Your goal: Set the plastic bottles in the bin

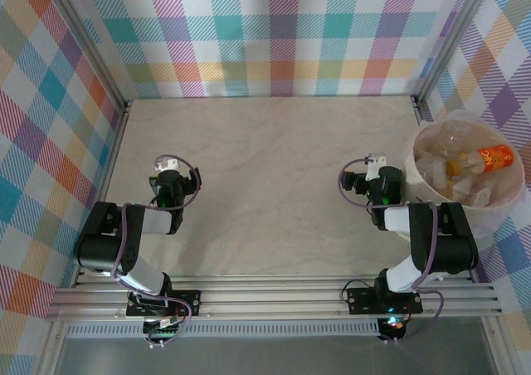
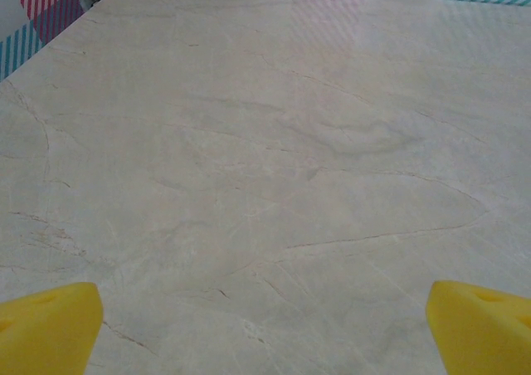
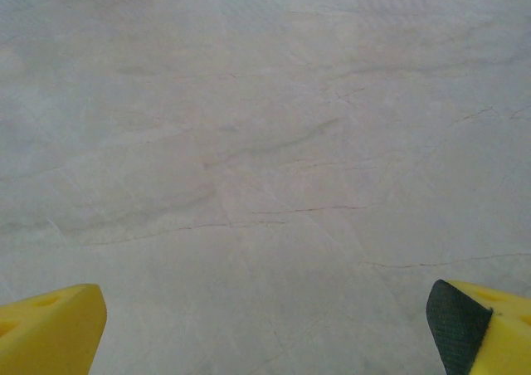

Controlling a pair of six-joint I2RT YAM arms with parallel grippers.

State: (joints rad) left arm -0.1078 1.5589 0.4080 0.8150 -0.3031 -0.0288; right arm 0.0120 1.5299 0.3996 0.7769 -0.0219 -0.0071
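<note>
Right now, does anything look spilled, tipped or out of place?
Nothing stands out. The bin stands upright at the right of the table, the plastic bottles heaped inside it, none over the rim. Left end effector and right end effector are open, holding nothing.

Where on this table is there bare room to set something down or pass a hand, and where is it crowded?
Free: the broad stretch of tabletop between the left arm and right arm, back to the plaid rear wall. Crowded: the right edge, where the bin, holding the plastic bottles, stands close beside the right arm.
</note>
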